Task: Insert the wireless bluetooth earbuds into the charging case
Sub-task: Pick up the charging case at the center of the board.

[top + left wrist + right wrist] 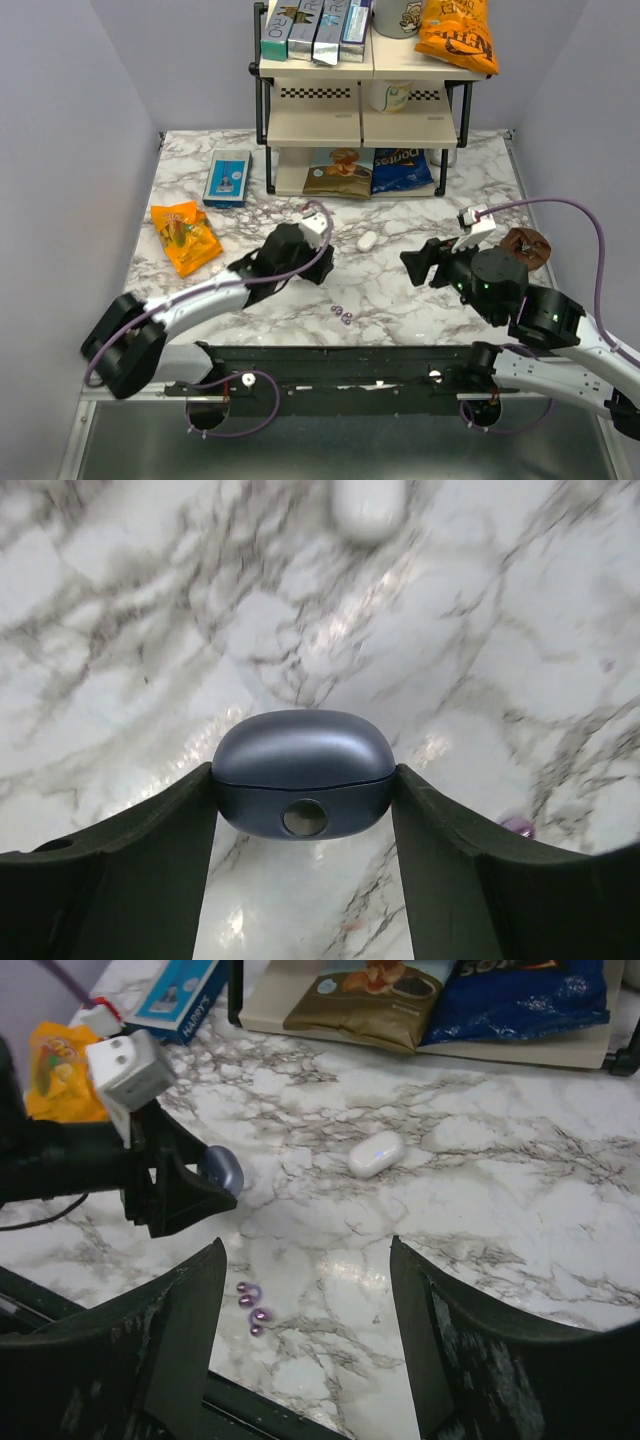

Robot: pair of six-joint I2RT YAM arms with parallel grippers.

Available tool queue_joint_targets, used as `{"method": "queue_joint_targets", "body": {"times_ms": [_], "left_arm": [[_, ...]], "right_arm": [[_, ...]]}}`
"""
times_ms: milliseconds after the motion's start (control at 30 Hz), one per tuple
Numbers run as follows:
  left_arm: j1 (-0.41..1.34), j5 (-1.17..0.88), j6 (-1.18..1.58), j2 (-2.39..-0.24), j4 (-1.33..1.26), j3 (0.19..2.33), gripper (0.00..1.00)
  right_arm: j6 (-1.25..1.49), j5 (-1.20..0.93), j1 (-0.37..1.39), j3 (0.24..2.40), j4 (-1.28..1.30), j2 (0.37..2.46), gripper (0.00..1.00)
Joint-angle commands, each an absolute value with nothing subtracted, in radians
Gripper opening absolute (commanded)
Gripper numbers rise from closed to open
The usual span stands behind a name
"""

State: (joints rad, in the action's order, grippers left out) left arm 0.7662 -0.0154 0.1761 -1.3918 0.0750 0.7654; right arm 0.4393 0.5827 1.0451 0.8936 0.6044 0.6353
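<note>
A: Lavender earbuds (pixel 341 315) lie loose near the front edge of the marbled worktop (pixel 400 300), between both arms.
B: And the charging case (pixel 300 750)?
A: Lid down, pinched by the left pincer (pixel 303 780). Right pincer (pixel 307 1250) is spread, holding nothing.
B: Anything nearby?
A: White oval case (pixel 367 240) just beyond it; shelf rack (pixel 315 125) behind, snack bag (pixel 185 235) left, grey walls (pixel 60 150) around.

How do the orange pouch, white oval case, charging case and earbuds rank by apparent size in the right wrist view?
1. orange pouch, though partly hidden.
2. white oval case and charging case: unsure, since the charging case is partly hidden.
3. earbuds, clearly smallest.
</note>
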Motion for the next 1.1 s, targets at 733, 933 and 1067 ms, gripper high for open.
{"method": "queue_joint_targets", "body": {"times_ms": [733, 933, 1067], "left_arm": [[1.097, -0.111, -0.123, -0.956, -0.753, 0.328, 0.00], [1.118, -0.078, -0.132, -0.936, -0.744, 0.322, 0.00], [1.127, -0.067, -0.133, -0.914, -0.741, 0.318, 0.00]], "right_arm": [[0.314, 0.012, 1.023, 0.991, 0.518, 0.960, 0.86], [0.327, 0.046, 1.022, 0.989, 0.520, 0.985, 0.86], [0.331, 0.055, 1.017, 0.992, 0.535, 0.997, 0.86]]}}
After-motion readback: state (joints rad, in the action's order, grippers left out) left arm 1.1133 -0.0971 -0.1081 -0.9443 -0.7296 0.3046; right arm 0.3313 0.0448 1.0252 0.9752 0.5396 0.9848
